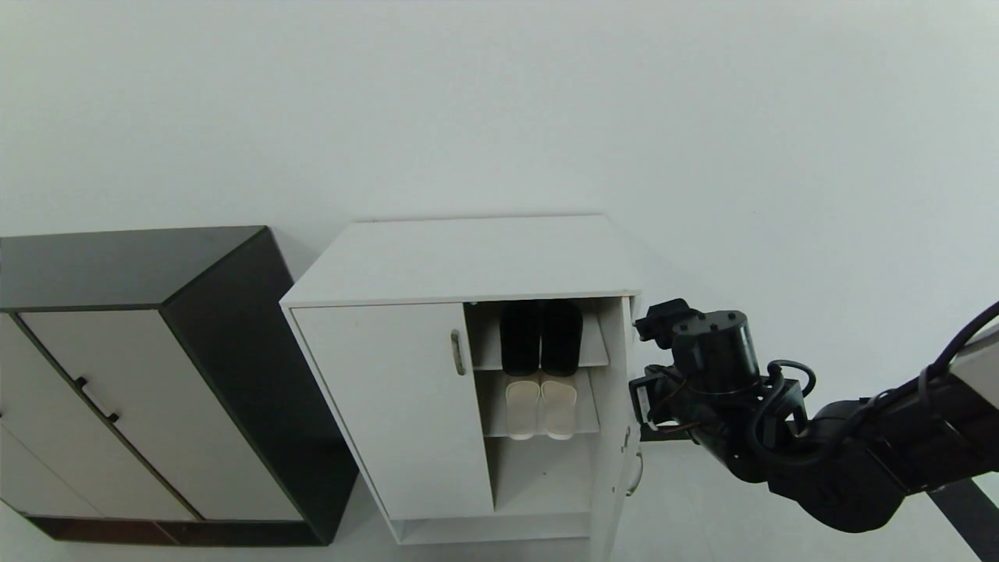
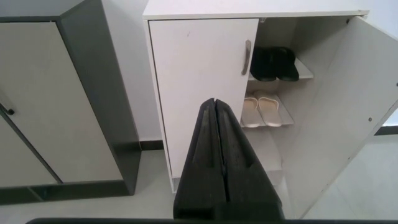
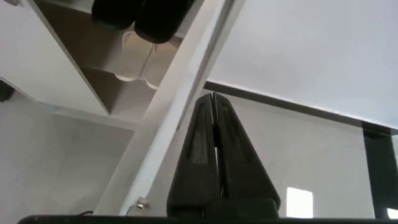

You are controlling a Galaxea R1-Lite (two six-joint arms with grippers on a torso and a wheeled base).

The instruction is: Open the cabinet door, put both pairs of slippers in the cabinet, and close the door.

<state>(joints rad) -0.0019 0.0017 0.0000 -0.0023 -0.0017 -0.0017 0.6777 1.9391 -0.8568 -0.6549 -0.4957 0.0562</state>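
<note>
The white cabinet (image 1: 468,261) stands against the wall with its left door (image 1: 398,406) shut and its right door (image 1: 616,437) swung open. Inside, a black pair of slippers (image 1: 540,337) lies on the upper shelf and a white pair of slippers (image 1: 541,408) on the shelf below. My right gripper (image 1: 646,321) is shut and empty, just outside the open door near its top; in the right wrist view its tips (image 3: 214,96) sit beside the door (image 3: 180,112). My left gripper (image 2: 214,101) is shut and empty, facing the shut left door (image 2: 199,74).
A black cabinet with pale doors (image 1: 156,375) stands close to the left of the white one. The open door carries a handle (image 1: 638,473) on its outer side. Bare floor lies in front and to the right.
</note>
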